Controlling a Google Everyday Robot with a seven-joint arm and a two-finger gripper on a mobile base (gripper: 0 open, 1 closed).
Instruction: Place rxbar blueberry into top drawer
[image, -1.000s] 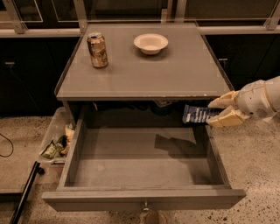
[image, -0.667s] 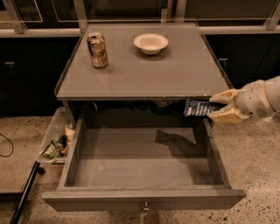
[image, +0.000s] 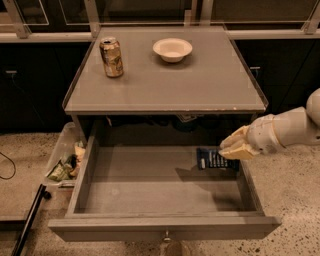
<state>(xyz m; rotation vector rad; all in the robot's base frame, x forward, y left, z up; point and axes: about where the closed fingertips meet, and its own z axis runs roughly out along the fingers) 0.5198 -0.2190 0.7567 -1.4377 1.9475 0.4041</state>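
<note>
The top drawer is pulled wide open below the grey tabletop, its grey bottom bare and its small knob at the front. My gripper reaches in from the right over the drawer's right rear part. It is shut on the rxbar blueberry, a dark navy bar with pale lettering. The bar sticks out to the left of the fingers, roughly flat, just above the drawer bottom, and casts a shadow below it.
A tan drink can and a white bowl stand on the tabletop. A clear plastic bin of wrappers sits on the floor left of the drawer. A dark pole lies at lower left.
My gripper has moved down and to the left with the bar, from beside the tabletop's edge to inside the open drawer's right rear part.
</note>
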